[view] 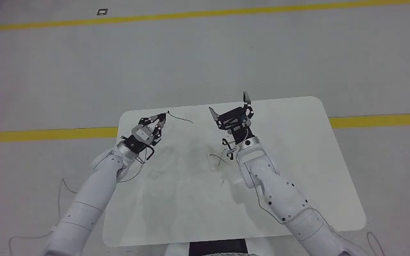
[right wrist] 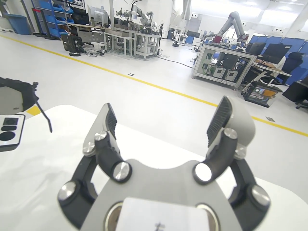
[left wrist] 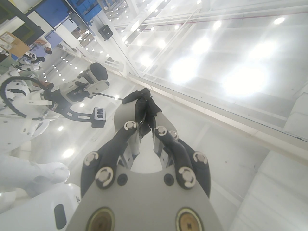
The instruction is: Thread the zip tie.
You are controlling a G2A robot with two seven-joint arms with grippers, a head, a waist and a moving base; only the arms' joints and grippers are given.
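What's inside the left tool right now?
The left tool is shut on the zip tie; the strap's free end sticks out toward the open right tool. The clamped part is covered by its fingers.

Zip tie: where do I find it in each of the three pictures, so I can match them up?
Top view: the zip tie juts from the left tool just inside the table's far edge.
Left wrist view: a thin dark strip leaving that tool's shut fingertips.
Right wrist view: a black strip hanging over the table's corner.
Shared landmark: the left tool pinching it.
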